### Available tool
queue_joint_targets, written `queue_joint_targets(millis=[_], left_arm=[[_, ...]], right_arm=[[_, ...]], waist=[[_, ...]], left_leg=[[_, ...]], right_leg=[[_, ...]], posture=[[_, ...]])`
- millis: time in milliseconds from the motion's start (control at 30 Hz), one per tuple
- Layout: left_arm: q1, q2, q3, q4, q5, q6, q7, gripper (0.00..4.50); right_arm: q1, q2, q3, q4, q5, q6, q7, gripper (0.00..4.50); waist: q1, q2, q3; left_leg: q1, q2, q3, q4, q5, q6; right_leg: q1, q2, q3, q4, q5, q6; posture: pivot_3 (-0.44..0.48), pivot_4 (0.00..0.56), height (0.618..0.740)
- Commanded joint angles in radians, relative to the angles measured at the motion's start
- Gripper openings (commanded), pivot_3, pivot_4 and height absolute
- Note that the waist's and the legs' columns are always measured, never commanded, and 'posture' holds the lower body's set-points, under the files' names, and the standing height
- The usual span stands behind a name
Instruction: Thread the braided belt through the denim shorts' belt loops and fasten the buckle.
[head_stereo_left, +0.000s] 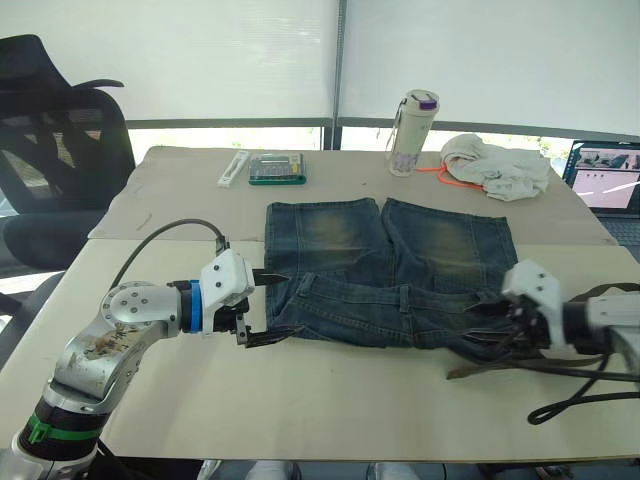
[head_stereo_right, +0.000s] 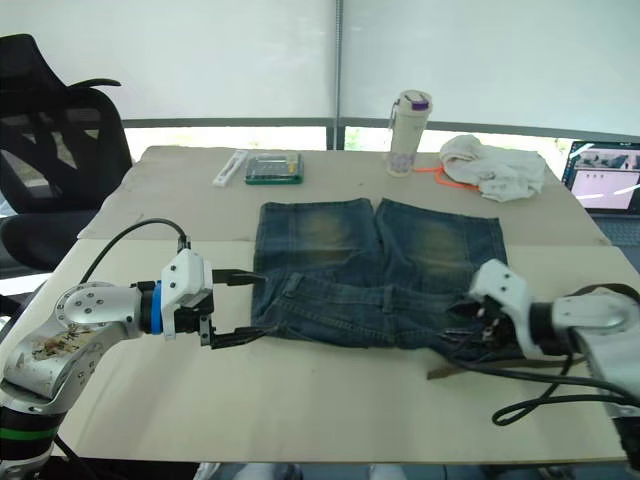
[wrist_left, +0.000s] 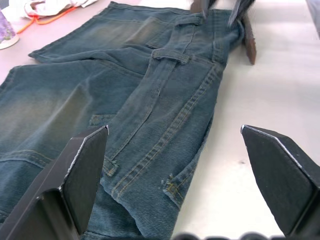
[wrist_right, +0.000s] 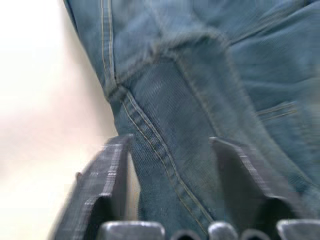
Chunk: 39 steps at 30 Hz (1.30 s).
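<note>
The denim shorts (head_stereo_left: 385, 265) lie flat on the table with the waistband toward me. A belt loop (wrist_left: 171, 55) crosses the waistband near its middle. My left gripper (head_stereo_left: 272, 305) is open, its fingers either side of the waistband's left end. My right gripper (head_stereo_left: 490, 322) is at the waistband's right end, open in the right wrist view, with denim (wrist_right: 170, 125) between its fingers. The braided belt (head_stereo_left: 520, 366) shows as a dark brown strap on the table under and beside the right gripper. The buckle is hidden.
At the back stand a white bottle (head_stereo_left: 410, 130), an off-white cloth bundle (head_stereo_left: 497, 165) with an orange cord (head_stereo_left: 435, 170), a green box (head_stereo_left: 277, 168) and a laptop (head_stereo_left: 605, 175). A black office chair (head_stereo_left: 50, 140) is far left. Black cables (head_stereo_left: 570, 400) loop near the right arm.
</note>
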Motion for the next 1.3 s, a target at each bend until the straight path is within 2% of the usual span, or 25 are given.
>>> queue_joint_targets(millis=[33, 233, 600, 700, 933, 1133, 1233, 1300], left_arm=[[-0.015, 0.007, 0.002, -0.043, -0.020, 0.006, -0.010, 4.50], [-0.031, 0.004, -0.029, -0.061, -0.029, 0.010, -0.029, 4.50], [-0.014, 0.003, -0.037, -0.138, -0.084, 0.044, -0.037, 4.50], [-0.009, 0.017, -0.033, -0.143, -0.108, 0.038, -0.071, 4.50], [-0.017, 0.007, -0.037, -0.124, -0.095, -0.008, -0.096, 4.50], [-0.042, -0.053, -0.063, -0.110, -0.111, 0.000, -0.080, 4.50], [-0.084, -0.154, -0.092, -0.084, -0.159, 0.045, -0.029, 4.50], [-0.122, -0.272, -0.114, -0.021, -0.169, 0.061, 0.047, 4.50]], right_arm=[[0.097, -0.088, -0.097, -0.063, 0.056, 0.019, 0.113, 3.19], [0.184, -0.113, -0.033, -0.075, -0.018, -0.092, 0.113, 3.19], [0.117, -0.120, 0.171, 0.015, -0.214, -0.274, 0.055, 3.19], [0.102, -0.127, 0.201, 0.063, -0.268, -0.326, 0.042, 2.38], [0.095, -0.123, 0.172, 0.070, -0.237, -0.332, 0.058, 0.05], [0.054, -0.090, 0.099, -0.011, -0.088, -0.216, 0.067, 0.05], [0.004, -0.063, 0.099, -0.070, -0.019, -0.174, 0.064, 0.05], [-0.042, -0.034, 0.114, -0.109, 0.017, -0.156, 0.054, 0.05]], waist=[[0.003, 0.000, 0.000], [-0.002, -0.001, 0.000], [-0.003, -0.001, 0.000], [-0.003, -0.001, 0.000], [-0.003, -0.001, 0.000], [-0.003, -0.001, 0.000], [-0.001, -0.001, 0.000], [0.002, -0.001, 0.000]], left_leg=[[0.000, 0.000, 0.000, 0.000, 0.000, 0.000], [0.001, 0.000, 0.000, 0.000, -0.002, 0.004], [0.001, 0.000, 0.000, 0.002, 0.000, 0.000], [0.001, 0.000, 0.000, 0.002, 0.000, -0.001], [0.001, 0.000, 0.000, 0.002, 0.000, -0.001], [0.001, 0.000, 0.000, 0.003, 0.000, -0.001], [0.001, 0.000, 0.000, 0.003, 0.000, -0.001], [0.000, 0.000, -0.001, 0.004, 0.000, 0.000]], right_leg=[[0.000, 0.000, 0.000, 0.000, 0.000, 0.000], [0.000, 0.001, 0.002, 0.001, 0.000, 0.000], [0.000, 0.001, 0.003, 0.001, 0.000, 0.000], [0.000, 0.001, 0.003, 0.001, 0.000, 0.000], [0.000, 0.002, 0.003, 0.001, 0.000, 0.000], [0.000, 0.002, 0.003, 0.001, 0.000, 0.000], [0.001, 0.002, 0.003, 0.001, 0.000, 0.000], [0.001, 0.002, 0.003, 0.001, 0.000, 0.000]], posture=[[0.000, 0.150, 0.737], [0.000, 0.150, 0.737], [0.000, 0.150, 0.737], [0.000, 0.150, 0.737], [0.000, 0.150, 0.737], [0.000, 0.150, 0.737], [0.000, 0.150, 0.737], [0.000, 0.150, 0.737]])
